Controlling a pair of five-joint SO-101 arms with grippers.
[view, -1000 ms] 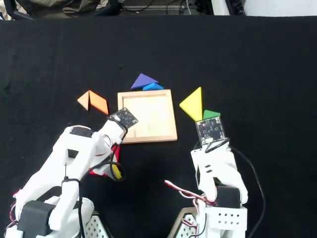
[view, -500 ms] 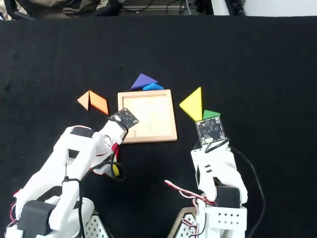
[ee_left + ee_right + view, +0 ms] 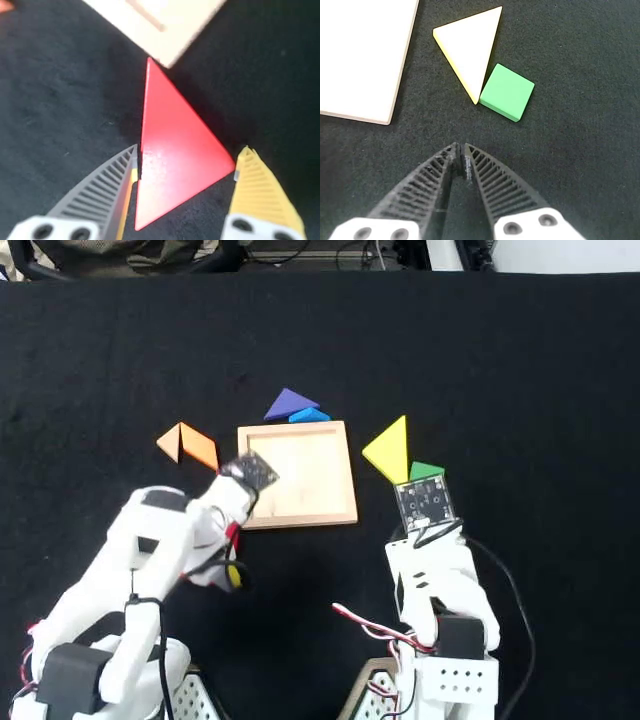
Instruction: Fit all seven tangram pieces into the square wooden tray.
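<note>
Red triangle (image 3: 170,125) pinched by left pincer (image 3: 190,150), long axis and apex pointing at tray (image 3: 175,35) corner just ahead.

The black-covered table (image 3: 520,380) is carrying the square wooden tray (image 3: 351,470), with a purple triangle (image 3: 290,403) and blue piece (image 3: 309,416) lying just beyond its far edge, two orange pieces (image 3: 188,445) lying to its left, and a yellow triangle (image 3: 390,451) touching a green square (image 3: 426,471) on its right.

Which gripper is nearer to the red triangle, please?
Left. The left gripper is right at the red triangle, by a corner of the tray. The right gripper is on the tray's other side, near the green square and yellow triangle.
</note>
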